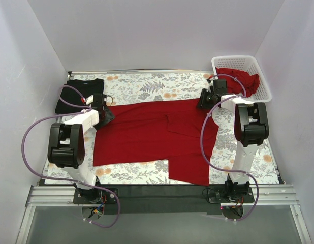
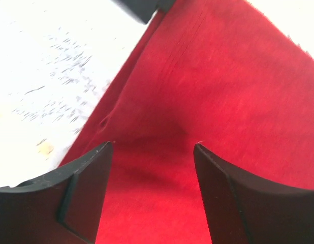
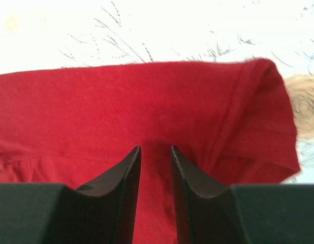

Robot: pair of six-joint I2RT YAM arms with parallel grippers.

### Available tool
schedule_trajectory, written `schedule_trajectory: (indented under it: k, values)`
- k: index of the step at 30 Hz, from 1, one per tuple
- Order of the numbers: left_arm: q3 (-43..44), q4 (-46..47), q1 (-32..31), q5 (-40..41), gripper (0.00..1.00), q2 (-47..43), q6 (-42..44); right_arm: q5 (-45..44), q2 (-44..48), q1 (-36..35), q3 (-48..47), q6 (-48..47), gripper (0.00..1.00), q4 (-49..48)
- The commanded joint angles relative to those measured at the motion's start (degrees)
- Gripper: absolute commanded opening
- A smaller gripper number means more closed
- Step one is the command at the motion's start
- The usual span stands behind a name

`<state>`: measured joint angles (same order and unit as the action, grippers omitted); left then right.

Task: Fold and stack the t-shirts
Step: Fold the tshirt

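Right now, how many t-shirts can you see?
3: a red t-shirt spread mid-table, a black t-shirt folded at the far left, a red t-shirt in the basket. More may lie beneath that one.

Light: even, diffuse, white walls bright | Shadows: faint, soft under arms | Top view: sharp | Wrist views: tablecloth blown out to near white, pattern washed | Blur: left wrist view smeared, fingers soft in both | Red shirt saturated, folds readable

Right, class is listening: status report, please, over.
Left gripper open over red t-shirt, far-left edge. Right gripper narrow at far-right corner; grip unclear. Black t-shirt folded far-left. Nothing blocking.
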<state>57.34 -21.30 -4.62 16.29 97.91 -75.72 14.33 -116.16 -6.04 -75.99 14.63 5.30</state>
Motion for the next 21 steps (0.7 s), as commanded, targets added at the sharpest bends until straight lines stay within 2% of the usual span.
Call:
schedule_trajectory:
  k: [1, 6, 13, 21]
  values:
    - [-1.09, -2.7, 0.49, 1.1, 0.62, -6.84, 0.58, -1.94, 6.27, -0.72, 0.74, -1.89, 0.32, 2.17]
    - [-2.15, -1.91, 1.19, 2.78, 0.69, -8.0, 0.84, -3.43, 12.7, -2.48, 6.45, 0.21, 0.34, 3.31]
    - [-0.31, 0.2, 2.43, -1.16, 0.69, -3.26, 0.76, -4.04, 19.65, -2.31, 15.16, 3.12, 0.39, 5.07]
    - [3.82, 1.53, 2.43, -4.34, 0.69, 3.07, 0.4, -4.3, 14.57, -1.61, 15.43, 1.99, 0.37, 5.07]
